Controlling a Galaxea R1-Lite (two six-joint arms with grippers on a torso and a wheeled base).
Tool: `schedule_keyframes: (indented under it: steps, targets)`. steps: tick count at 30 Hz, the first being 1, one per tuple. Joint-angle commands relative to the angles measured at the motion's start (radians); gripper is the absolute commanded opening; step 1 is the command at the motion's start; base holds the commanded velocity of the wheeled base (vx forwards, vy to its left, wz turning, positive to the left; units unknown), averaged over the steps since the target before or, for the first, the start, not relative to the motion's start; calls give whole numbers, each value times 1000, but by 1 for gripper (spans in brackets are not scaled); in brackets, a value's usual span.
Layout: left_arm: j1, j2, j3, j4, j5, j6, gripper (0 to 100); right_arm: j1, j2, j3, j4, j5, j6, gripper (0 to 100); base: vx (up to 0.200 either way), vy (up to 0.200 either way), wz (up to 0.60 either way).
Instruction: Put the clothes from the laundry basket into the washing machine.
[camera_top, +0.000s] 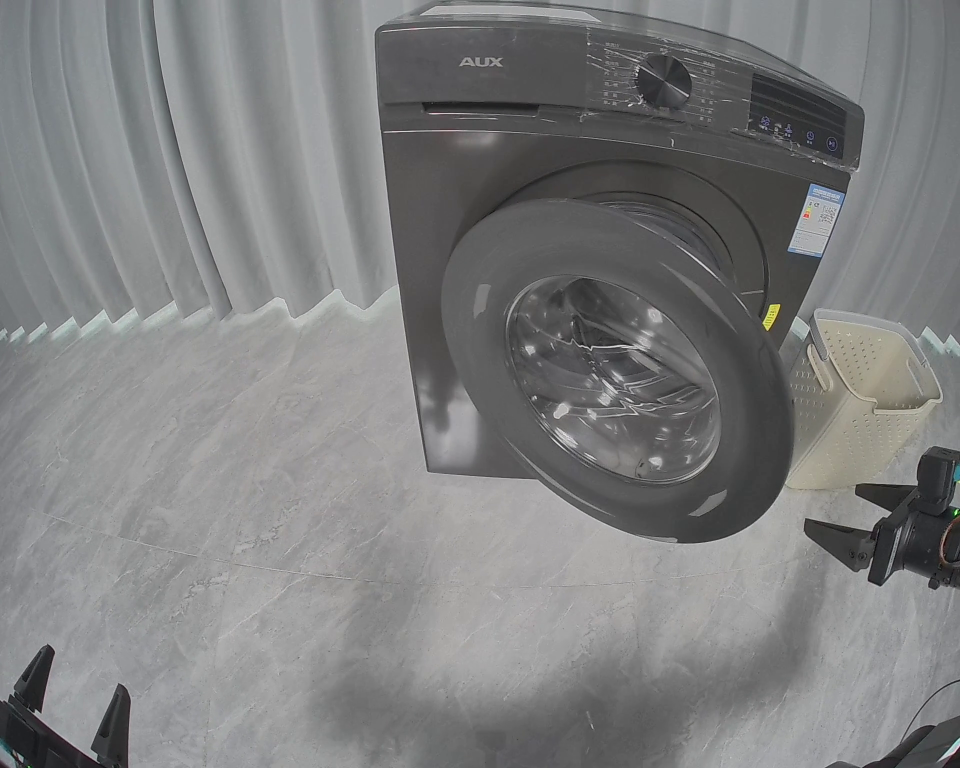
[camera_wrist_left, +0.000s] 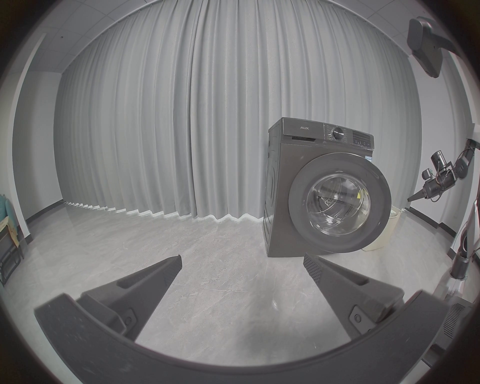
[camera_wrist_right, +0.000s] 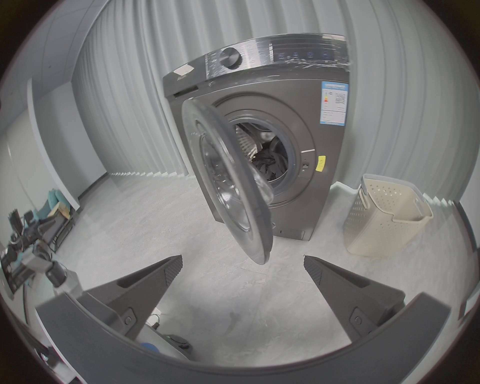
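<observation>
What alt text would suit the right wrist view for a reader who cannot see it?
A grey front-loading washing machine stands with its round door swung open and dark clothes lying inside. A cream perforated laundry basket sits on the floor beside it, and the right gripper, open, frames the foreground.

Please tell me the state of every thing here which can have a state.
Washing machine door: open, swung wide out.
Drum: holds dark clothes.
Laundry basket: upright, no clothes visible inside.
Left gripper: open, empty.
Right gripper: open, empty.
</observation>
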Motion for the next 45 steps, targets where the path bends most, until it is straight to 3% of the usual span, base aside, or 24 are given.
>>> schedule_keyframes:
  steps: [1,6,14,20,22,24,30,33,42,45]
  targets:
    - [-1,-16,16,-2,1,-4,100,22,-24,-8,-1,-2,69,100,0,0,0]
    - [-1,-16,16,-2,0,-6,100,47,6,-38,-4,-4,122,100,160,0,0]
    - [-1,-16,16,-2,3,-6,100,51,64,-90,-4,-6,121,100,200,0,0]
    - [-1,-16,16,-2,3,-9,100,53,107,-103,-4,-19,119,100,0,0,0]
    - [-1,-16,16,-2,3,-9,100,62,134,-104,-10,-56,121,100,0,0,0]
    - [-1,-16,16,-2,3,-9,100,62,136,-106,-13,-61,121,100,0,0,0]
    - [-1,-16,16,-2,3,-7,100,14,234,-147,-214,-210,158,100,0,0,0]
    - [-1,-16,16,-2,3,-7,100,-13,265,-150,-280,-240,159,100,0,0,0]
    - [-1,-16,16,-2,3,-7,100,-7,246,-81,-283,-226,155,100,0,0,0]
    - [-1,-16,16,0,3,-7,100,61,208,-20,-283,-188,152,100,0,-67,0]
